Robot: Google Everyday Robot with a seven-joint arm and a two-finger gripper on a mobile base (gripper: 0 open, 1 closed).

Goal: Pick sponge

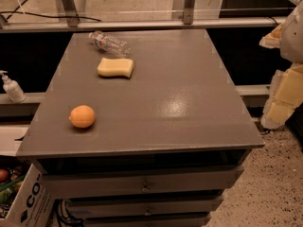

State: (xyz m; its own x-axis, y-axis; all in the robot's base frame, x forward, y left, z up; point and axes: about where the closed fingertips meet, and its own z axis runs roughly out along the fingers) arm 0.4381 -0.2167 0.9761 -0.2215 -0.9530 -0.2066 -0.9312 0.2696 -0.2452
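The sponge (115, 67) is a pale yellow block with wavy long sides. It lies flat on the grey table top (180, 89), towards the far left. My gripper (273, 77) hangs off the table's right edge, well to the right of the sponge and apart from it. Its two fingers with yellowish foam pads (284, 98) stand spread apart with nothing between them.
A round orange fruit (82, 116) sits near the front left of the table. A clear plastic bottle (110, 43) lies on its side just behind the sponge. A pump bottle (12, 87) stands on a ledge to the left. A cardboard box (28, 200) is on the floor at lower left.
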